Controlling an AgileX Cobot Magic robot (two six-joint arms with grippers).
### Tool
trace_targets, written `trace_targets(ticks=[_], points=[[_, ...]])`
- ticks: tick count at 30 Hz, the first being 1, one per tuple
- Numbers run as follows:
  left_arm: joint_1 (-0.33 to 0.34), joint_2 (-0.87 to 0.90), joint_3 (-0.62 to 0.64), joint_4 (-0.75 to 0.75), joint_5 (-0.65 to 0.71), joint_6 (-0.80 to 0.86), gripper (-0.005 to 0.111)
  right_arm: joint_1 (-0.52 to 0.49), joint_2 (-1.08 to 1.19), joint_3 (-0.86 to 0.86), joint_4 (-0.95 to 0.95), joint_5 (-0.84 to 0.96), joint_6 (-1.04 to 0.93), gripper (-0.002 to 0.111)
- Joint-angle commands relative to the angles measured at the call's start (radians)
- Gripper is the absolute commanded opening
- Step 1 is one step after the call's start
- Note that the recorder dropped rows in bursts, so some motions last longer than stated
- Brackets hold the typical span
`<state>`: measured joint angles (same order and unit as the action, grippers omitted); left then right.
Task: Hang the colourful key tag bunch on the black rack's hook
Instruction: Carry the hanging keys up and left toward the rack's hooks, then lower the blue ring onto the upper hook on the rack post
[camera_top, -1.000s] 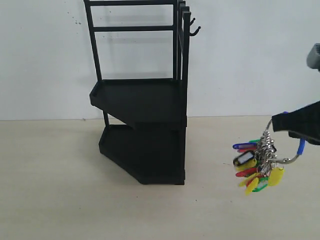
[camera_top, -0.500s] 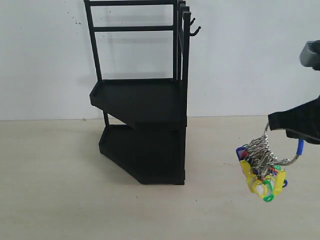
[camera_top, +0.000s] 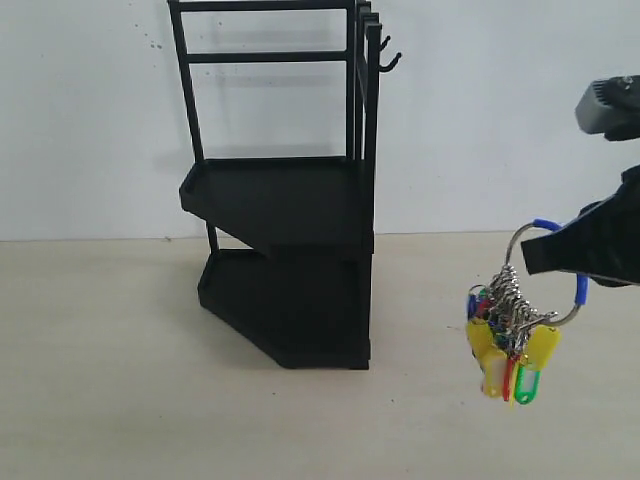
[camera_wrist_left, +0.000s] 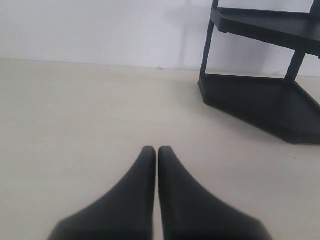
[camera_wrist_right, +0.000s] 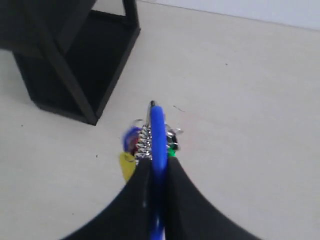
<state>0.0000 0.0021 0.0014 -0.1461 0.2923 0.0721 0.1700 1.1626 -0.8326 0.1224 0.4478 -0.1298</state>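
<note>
Held the colourful key tag bunch (camera_top: 505, 340) in the right gripper (camera_top: 530, 260), well to the right of the black rack (camera_top: 285, 200) in the exterior view and not touching it. Pinched the bunch's blue loop (camera_top: 581, 290) between the two black fingers (camera_wrist_right: 135, 190), which pressed in on it from both sides, with the loop's arc poking out past the fingertips. Let the silver rings (camera_top: 510, 290) and the yellow, red, green and blue tags dangle straight down beneath the loop, roughly level with the rack's lower tray (camera_top: 290, 300). Could not tell for certain whether the lowest tags were clear of the pale tabletop (camera_top: 120, 400).

Found the rack upright on that tabletop, in front of a white wall (camera_top: 90, 120), with two angular trays stacked below a barred frame. Saw the small hooks (camera_top: 390, 62) high on the rack's right-hand post, far above the bunch and to its left.

Found the left gripper (camera_wrist_left: 157, 150) with its fingers pressed together, tip against tip. Pointed out over the bare tabletop, well apart from the rack, with the rack's lower tray and one leg ahead of it.
</note>
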Motion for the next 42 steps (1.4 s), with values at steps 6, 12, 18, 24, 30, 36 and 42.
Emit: trace_targets(ticks=[6, 12, 18, 24, 30, 36, 42], points=[[-0.001, -0.002, -0.001, 0.005, -0.008, 0.003, 0.004, -0.026, -0.009, -0.034, 0.0, -0.257, 0.095, 0.0], [-0.001, -0.002, -0.001, 0.005, -0.008, 0.003, 0.004, -0.026, 0.063, -0.174, -0.002, -0.253, 0.067, 0.0], [-0.001, -0.002, -0.001, 0.005, -0.008, 0.003, 0.004, -0.026, 0.183, -0.315, -0.002, -0.242, 0.053, 0.0], [-0.001, -0.002, -0.001, 0.005, -0.008, 0.003, 0.004, -0.02, 0.277, -0.417, -0.002, -0.242, 0.015, 0.0], [-0.001, -0.002, -0.001, 0.005, -0.008, 0.003, 0.004, -0.01, 0.337, -0.472, -0.002, -0.241, 0.015, 0.0], [-0.001, -0.002, -0.001, 0.005, -0.008, 0.003, 0.004, 0.06, 0.35, -0.487, -0.002, -0.29, -0.018, 0.0], [-0.001, -0.002, -0.001, 0.005, -0.008, 0.003, 0.004, 0.09, 0.35, -0.487, -0.002, -0.31, -0.037, 0.0]])
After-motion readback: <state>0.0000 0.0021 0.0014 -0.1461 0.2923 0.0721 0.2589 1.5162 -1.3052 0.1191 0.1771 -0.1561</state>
